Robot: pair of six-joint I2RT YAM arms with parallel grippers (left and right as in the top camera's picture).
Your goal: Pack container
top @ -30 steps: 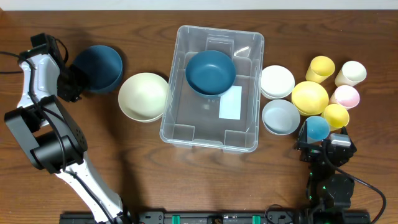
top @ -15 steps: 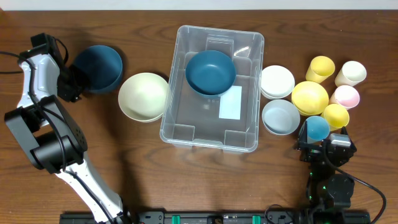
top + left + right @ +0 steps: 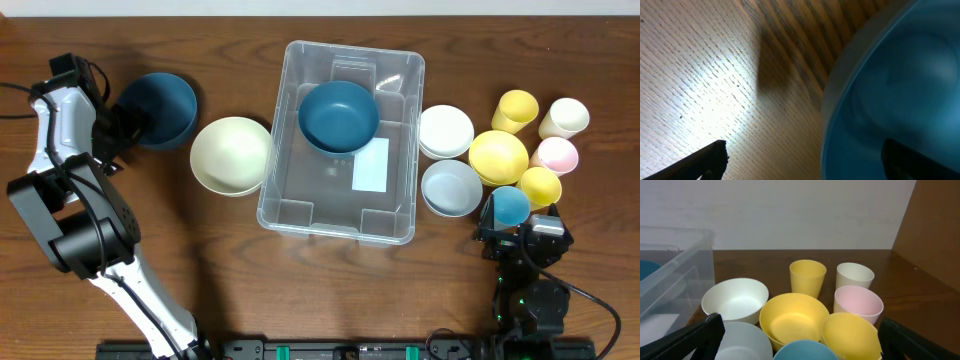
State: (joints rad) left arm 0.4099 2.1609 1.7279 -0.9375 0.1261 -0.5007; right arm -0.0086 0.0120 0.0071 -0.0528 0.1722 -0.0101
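The clear container (image 3: 300,200) stands mid-table, with a dark blue bowl (image 3: 338,116) and a white label (image 3: 371,165) inside; its corner shows in the right wrist view (image 3: 670,265). A second dark blue bowl (image 3: 160,108) rests on the table at far left. My left gripper (image 3: 118,135) is open astride that bowl's left rim: one finger (image 3: 920,160) is over the bowl's (image 3: 890,90) inside, the other finger (image 3: 710,160) over bare wood. My right gripper (image 3: 522,235) sits open near the front right, just in front of a light blue cup (image 3: 510,206).
A cream bowl (image 3: 231,155) lies left of the container. On its right stand a white bowl (image 3: 446,131), a pale grey bowl (image 3: 451,187), a yellow bowl (image 3: 498,157) and yellow (image 3: 515,110), cream (image 3: 566,117) and pink (image 3: 555,155) cups.
My left gripper has opened wide off the far-left blue bowl's rim; the bowl stays where it was. The right arm has not moved.
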